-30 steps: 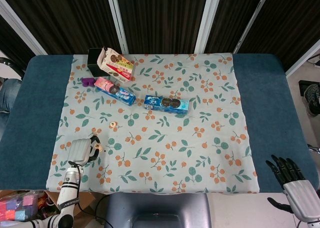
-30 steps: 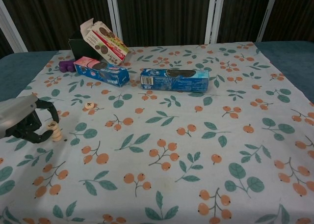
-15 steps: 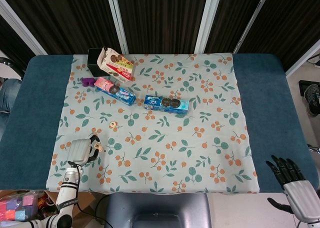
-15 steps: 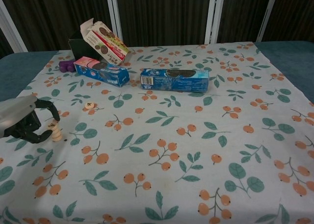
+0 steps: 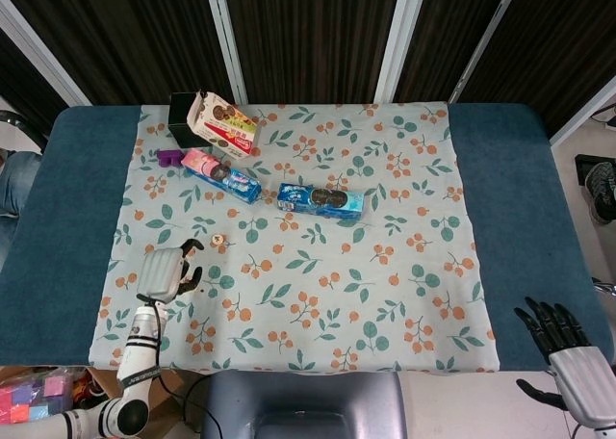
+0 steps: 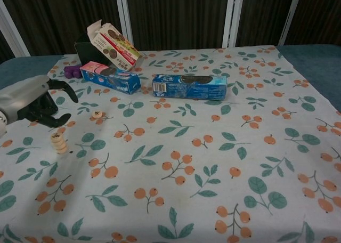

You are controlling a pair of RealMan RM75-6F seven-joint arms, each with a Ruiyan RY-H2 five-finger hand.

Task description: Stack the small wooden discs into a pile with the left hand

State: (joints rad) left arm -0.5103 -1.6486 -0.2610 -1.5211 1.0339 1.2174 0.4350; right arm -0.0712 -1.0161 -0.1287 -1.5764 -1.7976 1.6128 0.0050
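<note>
A short pile of wooden discs (image 6: 58, 143) is seen on the floral tablecloth (image 6: 202, 163): pale, light-tan, round pieces set one on another, with a dark mark on the top face. The exact number in the pile cannot be told; roughly three or four layers are suggested in the chest view. The pile's long axis is upright, perhaps slightly uneven at the edges. In the head view the pile is hidden beneath the left hand.

One single disc (image 6: 96, 114) is noted lying flat, apart from the pile, farther from the robot and toward the blue biscuit box; a dark cross-like mark is carried on its top face. It is also seen in the head view (image 5: 218, 238).

The left hand (image 6: 37, 100) is held above the cloth, beyond the pile and not touching it, fingers spread apart, nothing held. In the head view it (image 5: 166, 272) is seen near the pile's position.

The right hand (image 5: 568, 348) is recorded well apart from the pile, off the table's near right corner, dark fingers apart, nothing held.

Three biscuit packs are counted beyond the single disc: a blue biscuit box (image 6: 189, 86), a pink-ended pack (image 6: 111, 77) and an opened carton (image 6: 112, 45), tilted. One small purple object (image 6: 73, 71) lies beside the pink-ended pack.
</note>
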